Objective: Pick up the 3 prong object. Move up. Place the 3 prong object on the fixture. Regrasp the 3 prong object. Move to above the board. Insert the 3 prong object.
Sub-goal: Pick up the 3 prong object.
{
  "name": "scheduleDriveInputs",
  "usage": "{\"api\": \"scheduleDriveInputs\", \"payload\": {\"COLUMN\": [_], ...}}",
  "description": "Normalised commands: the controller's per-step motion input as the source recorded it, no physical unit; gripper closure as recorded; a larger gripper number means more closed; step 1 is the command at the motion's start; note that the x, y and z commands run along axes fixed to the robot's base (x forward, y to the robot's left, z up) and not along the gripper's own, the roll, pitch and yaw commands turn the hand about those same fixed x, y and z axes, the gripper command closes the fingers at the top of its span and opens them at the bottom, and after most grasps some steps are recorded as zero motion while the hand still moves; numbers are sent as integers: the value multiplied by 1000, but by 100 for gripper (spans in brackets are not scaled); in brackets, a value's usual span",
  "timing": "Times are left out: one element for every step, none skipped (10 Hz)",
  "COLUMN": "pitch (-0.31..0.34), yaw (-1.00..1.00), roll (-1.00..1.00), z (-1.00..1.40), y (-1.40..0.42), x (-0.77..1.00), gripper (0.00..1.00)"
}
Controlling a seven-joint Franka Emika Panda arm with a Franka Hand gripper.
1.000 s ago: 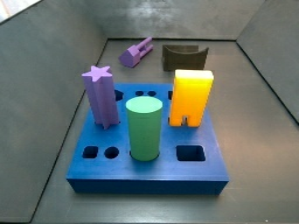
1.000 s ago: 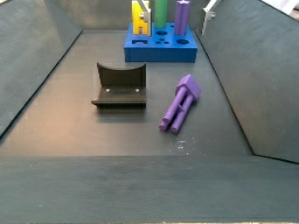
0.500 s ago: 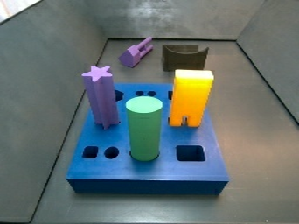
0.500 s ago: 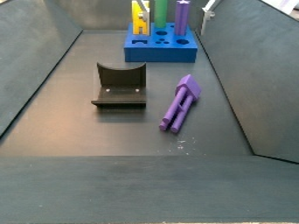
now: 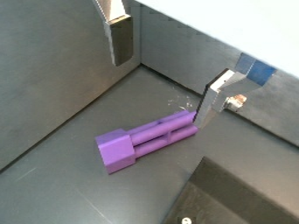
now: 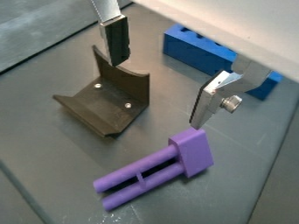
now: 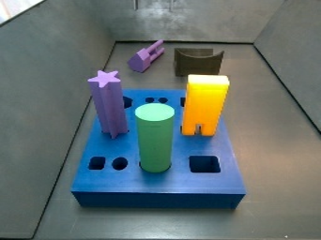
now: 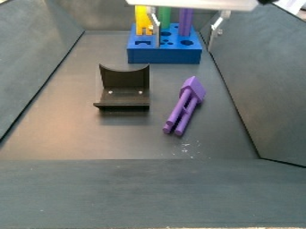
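Note:
The 3 prong object is a light-purple block that lies flat on the grey floor beside the fixture. Both also show in the side view from the opposite end, the 3 prong object next to the fixture. My gripper hangs open above the floor with nothing between its fingers. Below it lie the 3 prong object and the fixture. In a wrist view the gripper is above the 3 prong object, apart from it. The blue board lies further off.
In the board stand a purple star post, a green cylinder and a yellow block. Grey walls slope up around the floor. The board lies beyond the gripper in a wrist view.
A pale part of the arm has come into a side view's top edge, above the board. The pieces, fixture and board have not moved.

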Motion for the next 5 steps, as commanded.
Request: {"api": "scheduleDriveInputs", "payload": {"pitch": [-156,-60,-30,-51,-27], "yaw": [-783,-714,-629,-651,-623], "roll": [4,84,111,106,156], "z": [-297,-320,-394,-497,-600], "y": [-60,0,0,0,0], "x": [0,106,40,29,0], "gripper": [0,0,0,0,0]}}
